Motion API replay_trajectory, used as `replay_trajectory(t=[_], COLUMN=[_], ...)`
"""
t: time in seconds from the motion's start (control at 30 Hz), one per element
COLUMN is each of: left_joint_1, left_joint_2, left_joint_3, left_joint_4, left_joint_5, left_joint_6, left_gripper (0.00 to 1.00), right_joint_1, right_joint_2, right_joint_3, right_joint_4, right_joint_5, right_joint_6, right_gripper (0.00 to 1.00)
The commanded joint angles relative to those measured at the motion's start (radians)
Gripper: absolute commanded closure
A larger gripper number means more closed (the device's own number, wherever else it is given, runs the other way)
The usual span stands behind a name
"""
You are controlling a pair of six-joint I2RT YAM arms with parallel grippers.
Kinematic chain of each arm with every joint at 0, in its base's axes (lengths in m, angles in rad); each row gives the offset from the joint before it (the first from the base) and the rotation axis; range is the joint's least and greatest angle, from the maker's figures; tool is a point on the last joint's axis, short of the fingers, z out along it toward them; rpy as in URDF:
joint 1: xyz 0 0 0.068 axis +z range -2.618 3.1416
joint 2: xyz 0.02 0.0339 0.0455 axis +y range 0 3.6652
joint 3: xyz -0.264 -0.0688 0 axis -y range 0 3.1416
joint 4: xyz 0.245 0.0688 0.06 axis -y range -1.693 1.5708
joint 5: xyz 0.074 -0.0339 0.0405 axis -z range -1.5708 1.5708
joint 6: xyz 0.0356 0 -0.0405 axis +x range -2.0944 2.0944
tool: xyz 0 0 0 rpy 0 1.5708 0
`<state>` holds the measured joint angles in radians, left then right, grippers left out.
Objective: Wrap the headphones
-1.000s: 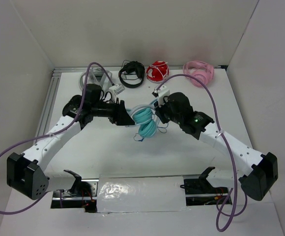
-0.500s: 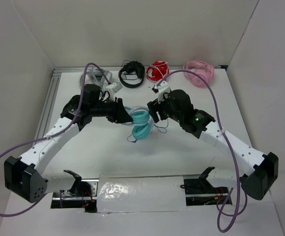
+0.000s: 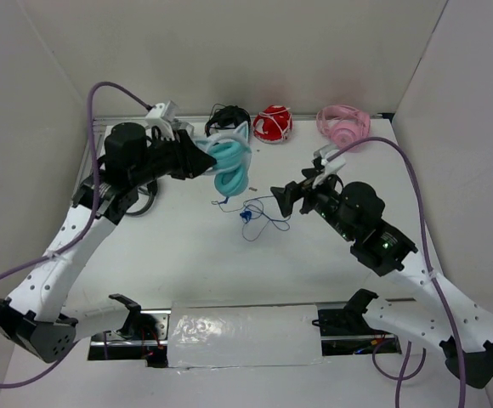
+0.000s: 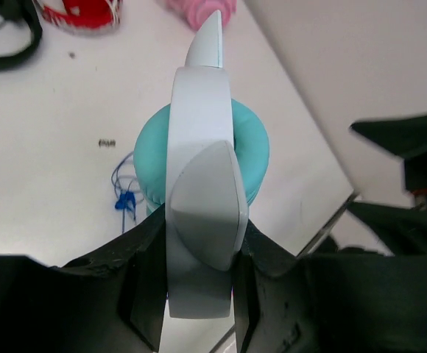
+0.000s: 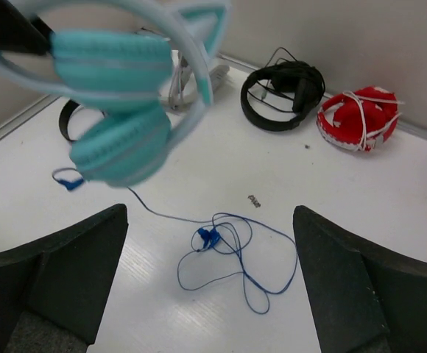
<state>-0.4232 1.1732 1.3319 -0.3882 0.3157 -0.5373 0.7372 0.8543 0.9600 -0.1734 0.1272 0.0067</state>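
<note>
We see a white table [image 3: 187,255] from above, with two robot arms reaching over it from the near edge. The left gripper [image 3: 197,159] is clamped on the pale headband of the teal over-ear headphones with two cat ears [image 3: 229,166] and holds them above the table, towards the far left. In the left wrist view, that gripper's dark fingers [image 4: 146,294] press on both sides of the headband, and a teal padded cup [image 4: 252,158] shows behind it.

A thin dark-blue cable [image 3: 259,212] hangs from the headphones and lies in loose loops on the table, near the middle, between the two arms.

The right gripper [image 3: 286,196] is just right of the loops, pointing towards them. Its fingers stand apart with nothing between them. In the right wrist view, the loops [image 5: 235,254] lie on the table beyond its spread fingers [image 5: 59,272], and the teal headphones [image 5: 118,140] hang at the upper left.

Along the far edge lie black headphones [image 5: 283,92], red headphones [image 3: 272,123] and pink headphones [image 3: 342,125], well apart from both grippers.
</note>
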Motion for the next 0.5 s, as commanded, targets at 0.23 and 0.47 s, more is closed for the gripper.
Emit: replay_trajectory(t=[0.23, 0.47], left_joint_1=[-0.002, 0.0], left_joint_2=[-0.13, -0.119], left_joint_3=[0.046, 0.203], left_joint_4=[0.195, 0.213], left_joint_5=[-0.151, -0.139], left_joint_6=[-0.216, -0.237], left_gripper=[1.0, 1.0], right_joint_1=[0.008, 0.007], right_joint_2=[-0.023, 0.152], right_joint_3=[-0.295, -0.336], right_joint_4=[0.237, 0.431], right_joint_5=[0.009, -0.066], right_joint_6=[0.058, 0.004], right_gripper=[0.0, 0.0])
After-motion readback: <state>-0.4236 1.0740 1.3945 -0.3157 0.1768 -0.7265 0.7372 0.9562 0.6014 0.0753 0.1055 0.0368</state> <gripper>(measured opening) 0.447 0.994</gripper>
